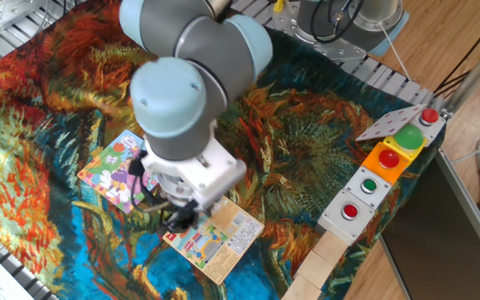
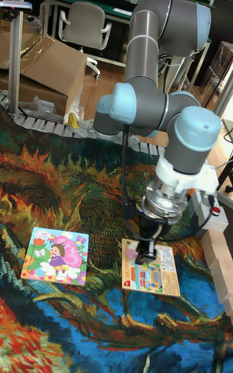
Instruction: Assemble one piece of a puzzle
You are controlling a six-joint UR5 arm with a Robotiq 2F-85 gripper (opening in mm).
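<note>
The puzzle (image 1: 111, 171) is a square cartoon board with a girl in purple, lying flat on the cloth at the left; it also shows in the tall fixed view as the puzzle (image 2: 55, 255). My gripper (image 1: 177, 219) points down over the left corner of the orange-peach card (image 1: 219, 242), just right of the puzzle's near corner. In the tall fixed view the gripper (image 2: 147, 247) has its dark fingers drawn close together above the card (image 2: 155, 277). The piece is pinched between them and almost wholly hidden.
A painted colourful cloth (image 1: 323, 142) covers the table. A button box (image 1: 382, 171) with red, green and orange buttons stands at the right edge. Wooden blocks (image 1: 319, 267) line the near right. The arm's big elbow (image 1: 190, 58) hangs over the cloth's middle.
</note>
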